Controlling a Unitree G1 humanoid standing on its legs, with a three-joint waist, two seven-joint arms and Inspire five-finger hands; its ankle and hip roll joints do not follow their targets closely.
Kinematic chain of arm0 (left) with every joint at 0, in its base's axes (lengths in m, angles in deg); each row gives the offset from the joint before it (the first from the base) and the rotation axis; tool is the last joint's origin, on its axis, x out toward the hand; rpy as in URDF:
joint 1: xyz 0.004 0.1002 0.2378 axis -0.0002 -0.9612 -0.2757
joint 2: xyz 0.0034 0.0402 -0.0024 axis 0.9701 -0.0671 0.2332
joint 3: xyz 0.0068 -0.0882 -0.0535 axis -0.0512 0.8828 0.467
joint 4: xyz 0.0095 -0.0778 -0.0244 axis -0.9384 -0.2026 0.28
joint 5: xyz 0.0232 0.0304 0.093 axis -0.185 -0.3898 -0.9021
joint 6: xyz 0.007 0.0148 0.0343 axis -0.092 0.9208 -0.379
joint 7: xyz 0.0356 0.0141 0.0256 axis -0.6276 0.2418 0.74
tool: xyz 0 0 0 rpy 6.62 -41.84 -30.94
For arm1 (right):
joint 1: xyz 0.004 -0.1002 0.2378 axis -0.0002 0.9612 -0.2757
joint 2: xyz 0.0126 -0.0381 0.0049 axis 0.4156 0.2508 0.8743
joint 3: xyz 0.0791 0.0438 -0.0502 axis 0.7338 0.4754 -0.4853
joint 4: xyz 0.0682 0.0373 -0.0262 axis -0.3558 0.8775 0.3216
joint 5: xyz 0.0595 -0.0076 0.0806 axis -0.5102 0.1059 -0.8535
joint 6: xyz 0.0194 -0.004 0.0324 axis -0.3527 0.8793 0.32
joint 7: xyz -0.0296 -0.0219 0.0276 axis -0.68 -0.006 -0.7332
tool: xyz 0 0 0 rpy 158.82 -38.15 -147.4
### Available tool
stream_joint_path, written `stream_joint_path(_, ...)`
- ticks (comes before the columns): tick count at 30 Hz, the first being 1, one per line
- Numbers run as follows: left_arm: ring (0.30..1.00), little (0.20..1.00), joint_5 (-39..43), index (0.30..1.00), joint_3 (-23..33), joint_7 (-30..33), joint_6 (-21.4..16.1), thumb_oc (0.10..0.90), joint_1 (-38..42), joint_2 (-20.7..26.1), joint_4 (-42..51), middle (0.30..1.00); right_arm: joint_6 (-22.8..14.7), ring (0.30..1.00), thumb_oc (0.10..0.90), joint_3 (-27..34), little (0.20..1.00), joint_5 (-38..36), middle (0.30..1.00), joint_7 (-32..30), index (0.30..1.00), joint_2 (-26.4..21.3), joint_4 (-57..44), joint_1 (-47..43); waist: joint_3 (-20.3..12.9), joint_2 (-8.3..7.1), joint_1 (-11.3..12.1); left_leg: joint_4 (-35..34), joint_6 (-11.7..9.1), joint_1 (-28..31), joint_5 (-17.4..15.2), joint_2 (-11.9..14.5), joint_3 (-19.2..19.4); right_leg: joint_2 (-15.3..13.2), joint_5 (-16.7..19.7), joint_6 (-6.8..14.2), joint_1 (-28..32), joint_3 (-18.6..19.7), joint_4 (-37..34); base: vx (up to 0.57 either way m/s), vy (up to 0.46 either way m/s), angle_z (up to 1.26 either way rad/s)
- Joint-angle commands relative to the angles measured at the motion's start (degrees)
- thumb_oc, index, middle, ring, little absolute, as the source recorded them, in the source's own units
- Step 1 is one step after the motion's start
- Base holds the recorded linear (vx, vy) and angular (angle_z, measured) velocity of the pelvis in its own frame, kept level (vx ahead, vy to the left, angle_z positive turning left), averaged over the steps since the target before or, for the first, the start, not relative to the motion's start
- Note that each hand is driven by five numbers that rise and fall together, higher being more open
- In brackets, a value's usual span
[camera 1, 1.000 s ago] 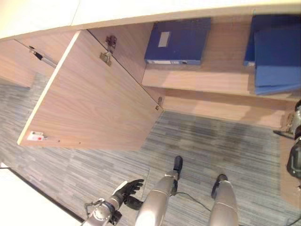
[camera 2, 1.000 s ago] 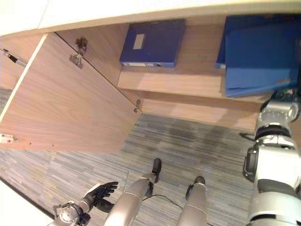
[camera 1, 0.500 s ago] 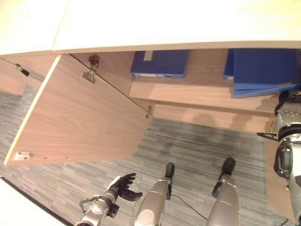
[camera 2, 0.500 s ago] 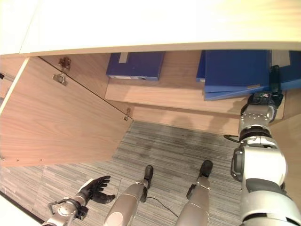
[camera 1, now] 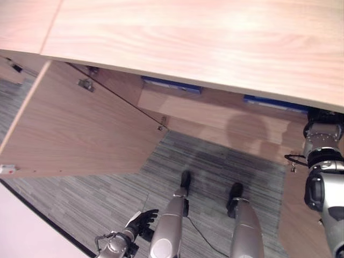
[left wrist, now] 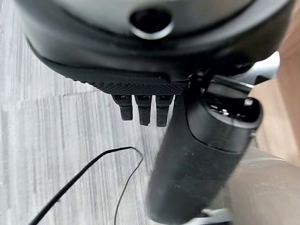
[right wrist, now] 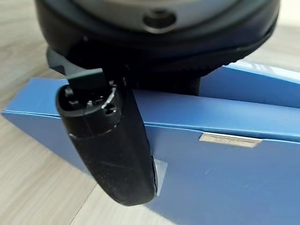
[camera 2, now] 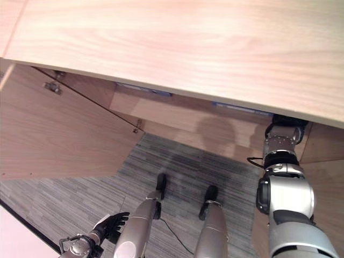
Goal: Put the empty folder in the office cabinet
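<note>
The fingers of the right hand (right wrist: 112,145) are hiding behind the blue folder (right wrist: 220,164), so I cannot tell if they are curling or staying straight; the thumb is lying across the folder's front face, so the hand is probably gripping it. The folder is sitting on the pale wooden shelf (right wrist: 28,187) inside the office cabinet (camera 1: 204,43), with another blue folder (right wrist: 248,84) just behind it. Its long axis is running sideways along the shelf, crossing the line of the thumb.

From the head, the right arm is reaching up into the cabinet's right part, where only a thin blue edge (camera 1: 274,102) is showing under the top panel. The right hand is clearly the nearer one. The left hand (camera 1: 141,220) is hanging low over the grey carpet (camera 1: 97,199), its fingers relaxed and holding nothing.

I judge the placing is nearly done: what remains is letting go and pulling straight back. The open door (camera 1: 80,129) is standing well apart on the left, and the floor in front is giving free room.
</note>
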Motion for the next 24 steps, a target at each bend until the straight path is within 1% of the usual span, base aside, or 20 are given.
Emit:
stream_joint_path(1, 0.9, 0.9, 1.48, 0.9, 2.92, 2.0, -1.12, 0.8, -1.98, 4.3, -2.4, 0.9, -6.16, 0.3, 0.4, 0.71, 0.3, 4.98, 0.3, 1.96, 0.3, -10.75, -3.71, -4.16, -5.09, -0.43, -1.25, 13.79, -0.82, 2.62, 0.84, 2.57, 2.16, -4.75, -2.82, 9.12, 1.92, 3.66, -0.17, 0.14, 0.103, -1.01)
stream_joint_path(2, 0.9, 0.9, 2.42, 0.9, 3.56, 2.22, -1.21, 0.8, -1.9, 4.14, -2.02, 0.9, -6.49, 0.3, 0.4, 1.1, 0.3, 4.67, 0.3, 1.86, 0.3, -10.52, -4.05, -4.03, -5.61, -0.71, -1.32, 13.28, -0.67, 3.11, 0.05, 2.4, 2.61, -5.1, -3.78, 9.3, 1.91, 4.21, 0.56, 0.13, 0.083, -0.54)
stream_joint_path(3, 0.9, 0.9, 2.64, 0.9, 3.6, 2.23, -1.26, 0.8, -1.86, 4.04, -1.91, 0.9, -6.59, 0.3, 0.4, 1.39, 0.3, 4.63, 0.3, 1.74, 0.3, -10.52, -3.91, -4.0, -5.77, -0.76, -1.39, 13.1, -0.61, 3.24, -0.11, 2.28, 2.67, -5.24, -3.88, 9.36, 1.73, 4.52, 0.73, 0.1, 0.071, -0.17)
stream_joint_path(4, 0.9, 0.9, 2.66, 0.9, 3.61, 2.23, -1.26, 0.8, -1.83, 4.06, -1.88, 0.9, -6.6, 0.3, 0.4, 1.41, 0.3, 4.63, 0.3, 1.75, 0.3, -10.52, -3.92, -4.02, -5.76, -0.69, -1.32, 13.01, -0.57, 3.02, 0.36, 2.35, 2.7, -5.15, -3.27, 9.35, 1.55, 4.53, 0.49, 0.07, 0.066, -0.35)
stream_joint_path(5, 0.9, 0.9, 2.57, 0.9, 3.07, 2.25, -1.42, 0.8, -1.7, 4.19, -1.77, 0.9, -6.6, 0.3, 0.4, 1.52, 0.3, 4.45, 0.3, 1.66, 0.3, -10.71, -3.95, -4.59, -5.94, -0.72, -1.63, 13.25, -0.54, 3.32, -0.52, 2.0, 2.93, -5.77, -3.67, 9.53, 1.0, 4.98, 1.02, 0.02, 0.076, -0.11)
stream_joint_path(6, 0.9, 0.9, 2.48, 0.9, 2.97, 2.32, -1.45, 0.8, -1.6, 4.22, -1.71, 0.9, -6.65, 0.3, 0.4, 1.38, 0.3, 4.53, 0.3, 1.55, 0.3, -10.9, -3.86, -4.94, -5.99, -0.55, -1.62, 13.16, -0.49, 3.02, -0.08, 2.11, 3.03, -5.77, -2.87, 9.58, 0.63, 5.11, 0.55, 0.09, 0.086, 0.11)
stream_joint_path(7, 0.9, 0.9, 2.54, 0.9, 2.83, 2.36, -1.4, 0.8, -1.59, 4.08, -1.75, 0.9, -6.57, 0.3, 0.4, 1.23, 0.3, 4.56, 0.3, 1.3, 0.3, -11.0, -3.52, -5.28, -6.03, -0.6, -1.77, 13.41, -0.44, 3.35, -1.03, 1.89, 3.25, -6.14, -3.79, 9.66, 0.43, 5.52, 1.23, 0.02, 0.06, 0.14)
stream_joint_path(8, 0.9, 0.9, 2.68, 0.9, 2.58, 2.94, -1.48, 0.8, -1.93, 3.3, -1.37, 0.9, -6.6, 0.3, 0.4, 1.68, 0.3, 4.0, 0.3, 0.94, 0.3, -11.23, -3.25, -5.48, -5.91, -0.46, -1.68, 13.53, -0.32, 3.19, -0.79, 1.9, 3.27, -6.21, -3.11, 9.6, 0.05, 5.63, 1.27, 0.06, 0.023, -0.07)
stream_joint_path(9, 0.9, 0.9, 2.4, 0.9, 2.58, 3.28, -1.6, 0.8, -2.19, 3.08, -1.13, 0.9, -6.79, 0.3, 0.4, 1.8, 0.3, 3.82, 0.3, 0.88, 0.3, -11.63, -3.21, -5.67, -5.89, -0.57, -1.64, 14.01, -0.34, 3.29, -1.58, 1.6, 3.42, -6.56, -3.97, 9.69, -0.07, 5.83, 2.0, 0.02, 0.016, -0.19)
stream_joint_path(11, 0.9, 0.9, 2.07, 0.9, 2.69, 3.66, -1.56, 0.8, -2.16, 3.1, -1.24, 0.9, -6.67, 0.3, 0.4, 1.36, 0.3, 3.88, 0.3, 0.47, 0.3, -12.31, -2.64, -6.32, -5.86, -0.52, -1.55, 14.68, -0.3, 3.11, -2.11, 1.36, 3.59, -6.83, -4.33, 9.68, -0.44, 6.19, 2.74, 0.02, 0.022, 0.06)
stream_joint_path(13, 0.9, 0.9, 1.29, 0.9, 2.14, 4.03, -1.71, 0.8, -1.94, 3.11, -1.31, 0.9, -6.42, 0.3, 0.4, 0.83, 0.3, 3.98, 0.3, -0.01, 0.3, -12.83, -1.3, -7.79, -5.58, -0.18, -1.58, 15.9, -0.24, 2.74, -2.93, 0.98, 3.8, -7.19, -4.84, 9.58, -1.31, 6.54, 4.34, -0.01, 0.036, 0.08)
stream_joint_path(14, 0.9, 0.9, 1.27, 0.9, 2.16, 4.05, -1.72, 0.8, -1.86, 3.06, -1.3, 0.9, -6.39, 0.3, 0.4, 0.77, 0.3, 3.96, 0.3, 0.01, 0.3, -12.9, -1.23, -7.95, -5.52, -0.09, -1.54, 15.92, -0.2, 2.46, -2.52, 1.02, 3.84, -7.12, -4.28, 9.55, -1.53, 6.57, 4.18, -0.02, 0.03, -0.01)
stream_joint_path(15, 0.9, 0.9, 1.07, 0.9, 1.79, 4.15, -1.66, 0.8, -1.81, 2.93, -1.38, 0.9, -6.12, 0.3, 0.4, 0.52, 0.3, 3.87, 0.3, -0.1, 0.3, -12.76, -0.93, -8.41, -5.19, 0.17, -1.52, 17.47, -0.16, 2.09, -3.25, 0.86, 3.99, -7.48, -4.95, 9.43, -1.82, 6.92, 5.33, 0.0, 0.0, 0.0)
stream_joint_path(16, 0.9, 0.9, 1.06, 0.9, 1.77, 4.15, -1.65, 0.8, -1.81, 2.87, -1.4, 0.9, -6.1, 0.3, 0.4, 0.44, 0.3, 3.88, 0.3, -0.12, 0.3, -12.79, -0.9, -8.46, -5.17, 0.08, -1.58, 17.96, -0.21, 2.09, -3.95, 0.74, 3.99, -7.62, -5.72, 9.45, -1.88, 7.02, 5.94, 0.0, 0.0, 0.0)
stream_joint_path(17, 0.9, 0.9, 0.76, 0.9, 1.34, 4.36, -1.81, 0.8, -1.89, 3.09, -1.0, 0.9, -6.09, 0.9, 0.8, -0.13, 0.9, 3.87, 0.9, -0.14, 0.9, -13.0, -0.99, -9.14, -4.65, 0.12, -1.5, 20.28, -0.23, 1.07, -4.81, 0.38, 4.04, -8.1, -6.45, 9.28, -2.32, 7.31, 7.64, 0.01, -0.011, 0.05)
stream_joint_path(20, 0.9, 0.9, 0.6, 0.9, 0.89, 4.41, -1.95, 0.8, -1.99, 3.35, -0.37, 0.9, -5.78, 0.9, 0.8, -0.56, 0.9, 3.73, 0.9, -0.42, 0.9, -13.61, 0.14, -9.87, -4.03, 0.19, -1.58, 22.92, -0.28, -0.42, -5.55, 0.32, 4.03, -8.54, -7.17, 9.16, -3.39, 7.55, 9.74, -0.01, -0.005, 0.05)
stream_joint_path(24, 0.9, 0.9, 0.75, 0.9, 0.94, 4.94, -2.07, 0.8, -1.92, 4.4, 0.23, 0.9, -4.42, 0.9, 0.8, -1.97, 0.9, 4.5, 0.9, -1.06, 0.9, -14.45, 2.17, -11.36, -2.85, 0.06, -1.66, 27.65, -0.31, -2.73, -7.78, 0.65, 3.77, -8.91, -8.93, 8.6, -5.27, 8.04, 13.78, -0.01, -0.024, 0.04)
